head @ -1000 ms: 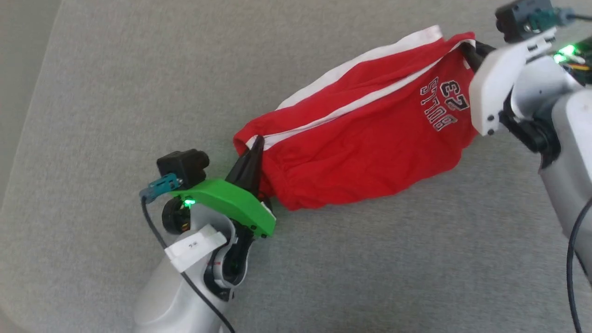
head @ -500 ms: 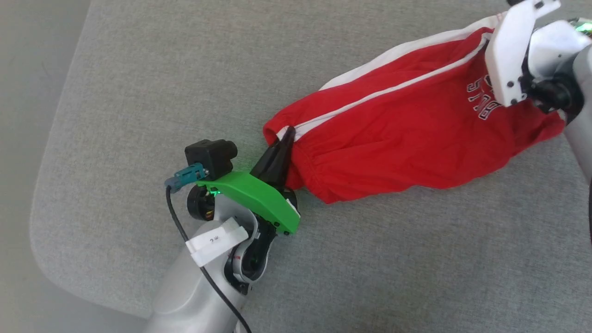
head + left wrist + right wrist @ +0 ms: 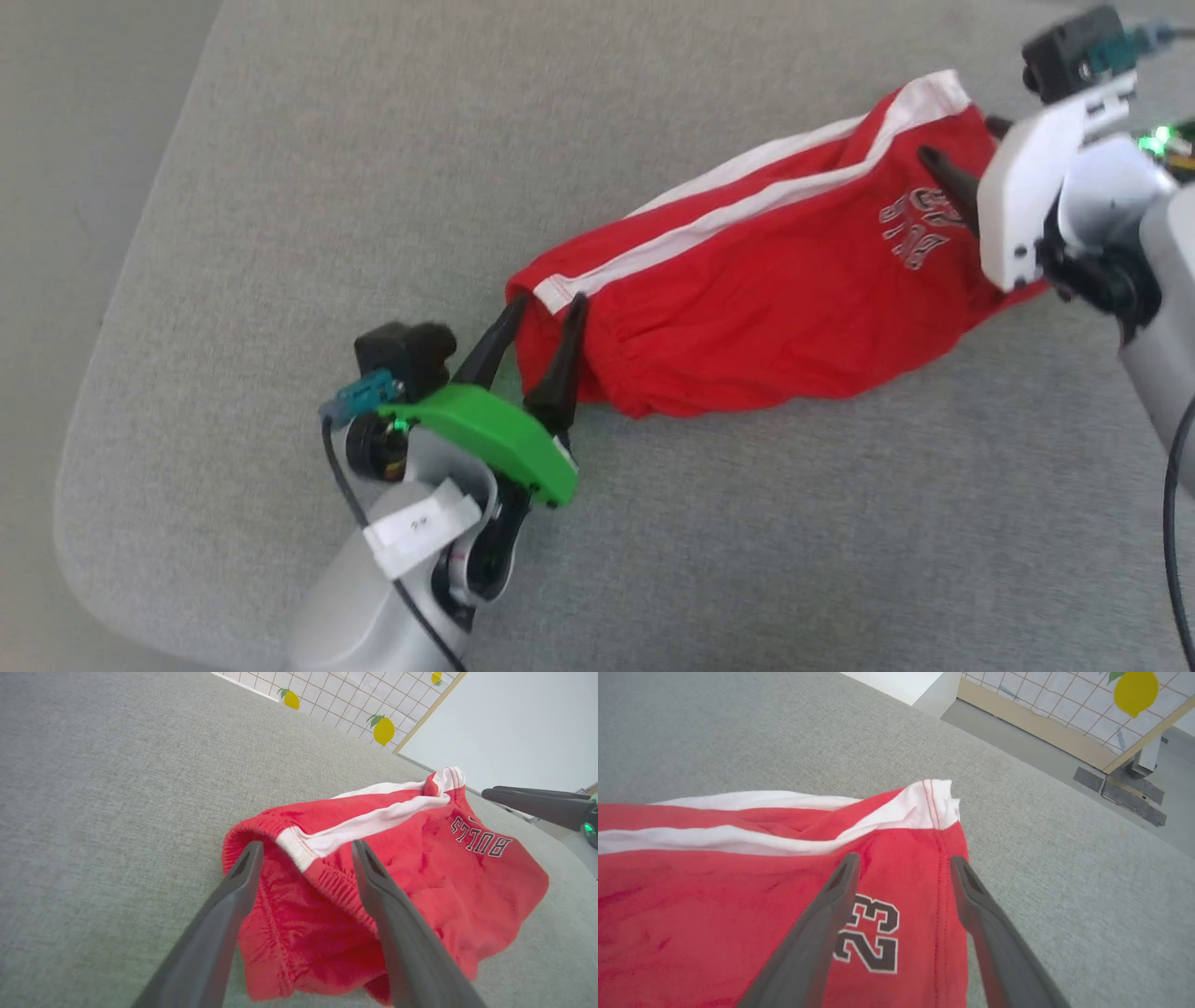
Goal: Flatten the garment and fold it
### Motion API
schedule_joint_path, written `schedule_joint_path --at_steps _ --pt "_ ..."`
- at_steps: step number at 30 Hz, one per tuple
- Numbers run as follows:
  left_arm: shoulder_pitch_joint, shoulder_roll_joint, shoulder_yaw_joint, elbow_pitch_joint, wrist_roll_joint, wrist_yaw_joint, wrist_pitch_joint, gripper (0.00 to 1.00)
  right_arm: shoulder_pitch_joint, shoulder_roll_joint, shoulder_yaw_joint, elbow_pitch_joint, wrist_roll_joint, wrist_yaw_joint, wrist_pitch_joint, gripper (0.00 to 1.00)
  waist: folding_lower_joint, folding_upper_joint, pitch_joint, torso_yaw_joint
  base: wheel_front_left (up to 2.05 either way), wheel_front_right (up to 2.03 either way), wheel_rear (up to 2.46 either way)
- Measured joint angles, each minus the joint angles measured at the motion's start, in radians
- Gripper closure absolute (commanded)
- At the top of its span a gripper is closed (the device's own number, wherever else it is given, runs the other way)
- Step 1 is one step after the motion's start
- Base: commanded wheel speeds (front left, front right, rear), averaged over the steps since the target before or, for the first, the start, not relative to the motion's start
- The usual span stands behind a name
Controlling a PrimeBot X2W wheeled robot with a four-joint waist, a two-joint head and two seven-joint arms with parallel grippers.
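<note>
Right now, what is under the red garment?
The garment lies on the grey fabric surface, which shows all around it. Whether anything else lies beneath it cannot be seen, because the red cloth covers that part.

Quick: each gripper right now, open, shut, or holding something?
Left gripper: open, at the garment's waistband end, holding nothing.
Right gripper: open, over its printed end, holding nothing.
</note>
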Motion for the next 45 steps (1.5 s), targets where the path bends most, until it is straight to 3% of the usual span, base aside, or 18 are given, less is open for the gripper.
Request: schedule_joint_path --at_steps 7,14,23,32,45 --pt "0.070 0.039 0.013 -0.024 0.028 0.030 -0.067 0.00 0.145 0.002 -0.068 -0.066 0.001 0.000 -0.129 0.00 0.0000 0.0000 -0.086 -0.037 0.00 0.00 0.00" --pt "0.086 0.058 0.094 -0.045 0.168 0.046 -0.155 0.00 0.267 0.056 -0.185 -0.118 -0.007 0.000 -0.218 0.00 -0.0001 0.0000 -0.152 -0.066 0.00 0.00 0.00" --pt "0.137 -0.021 0.297 -0.147 0.414 -0.050 -0.160 0.00 0.315 0.158 -0.319 -0.123 -0.040 0.000 -0.242 0.00 -0.0001 0.0000 -0.146 -0.071 0.00 0.00 0.00" --pt "0.170 -0.074 0.436 -0.169 0.485 -0.111 -0.160 0.00 0.232 0.238 -0.423 0.005 -0.133 0.000 -0.189 0.00 -0.0001 0.0000 -0.090 -0.065 0.00 0.00 0.00" --pt "0.170 -0.082 0.425 -0.171 0.457 -0.120 -0.160 0.00 0.069 0.285 -0.557 0.210 -0.360 0.000 0.019 0.00 0.0000 0.0000 -0.023 -0.016 0.00 0.00 0.00"
